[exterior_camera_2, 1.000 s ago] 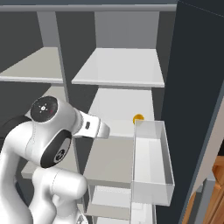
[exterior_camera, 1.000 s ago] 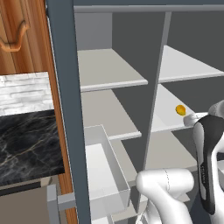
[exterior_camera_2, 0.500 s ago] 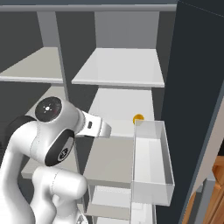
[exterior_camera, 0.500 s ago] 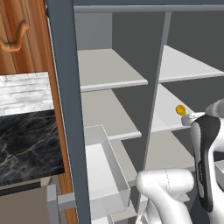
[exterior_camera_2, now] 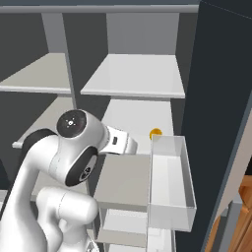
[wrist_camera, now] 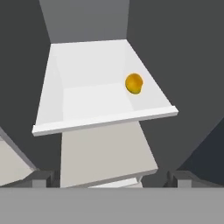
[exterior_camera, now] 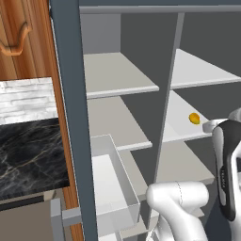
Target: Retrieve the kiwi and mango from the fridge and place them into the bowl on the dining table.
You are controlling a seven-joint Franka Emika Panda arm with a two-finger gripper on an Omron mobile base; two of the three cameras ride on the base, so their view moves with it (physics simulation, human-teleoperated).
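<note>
1. The mango (wrist_camera: 134, 83) lay on a fridge (exterior_camera: 70, 117) shelf (wrist_camera: 87, 100), near its right edge, towards the front corner.
2. I held the gripper (wrist_camera: 109, 178) fully open and empty, well short of it, lined up for the reach.

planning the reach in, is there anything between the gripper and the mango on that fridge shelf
Nothing. In the hand view the open gripper faces the mango across bare light grey shelf; only the shelf's front lip lies between.

White, glossy, rounded arm (exterior_camera_2: 59, 197) segments join at dark joints; one round joint cap (exterior_camera_2: 74, 123) carries small pale dots.
</note>
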